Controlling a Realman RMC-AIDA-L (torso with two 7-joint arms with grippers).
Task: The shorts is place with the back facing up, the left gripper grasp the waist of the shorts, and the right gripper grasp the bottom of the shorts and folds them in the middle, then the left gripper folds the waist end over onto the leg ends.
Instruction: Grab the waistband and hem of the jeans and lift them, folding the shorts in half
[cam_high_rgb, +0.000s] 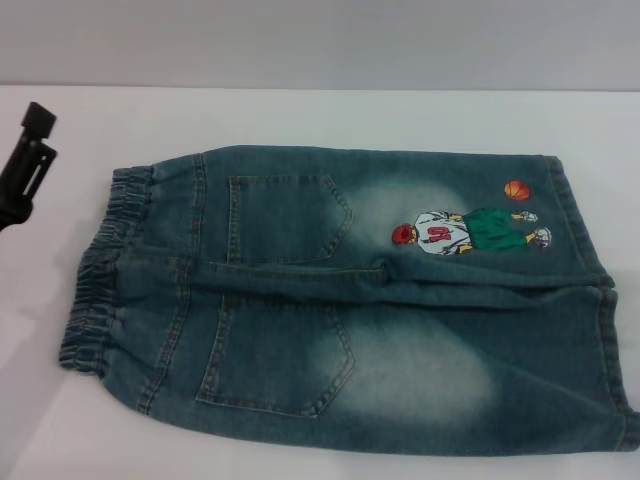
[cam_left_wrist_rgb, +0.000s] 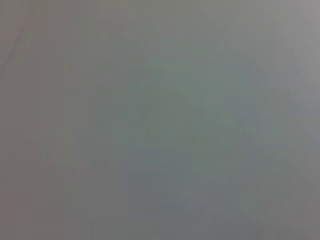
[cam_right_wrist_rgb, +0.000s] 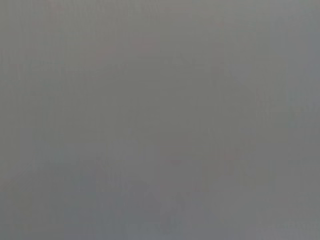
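The shorts lie flat on the white table with the back facing up, both patch pockets showing. The ruffled elastic waist points left. The bottom of the shorts points right, near the embroidered basketball player. My left gripper, a slim black claw, hangs at the far left edge above the table, up and left of the waist, open and holding nothing. My right gripper is out of the head view. Both wrist views show only plain grey.
The lower leg hem runs to the right edge of the head view. A pale wall rises behind the table's far edge.
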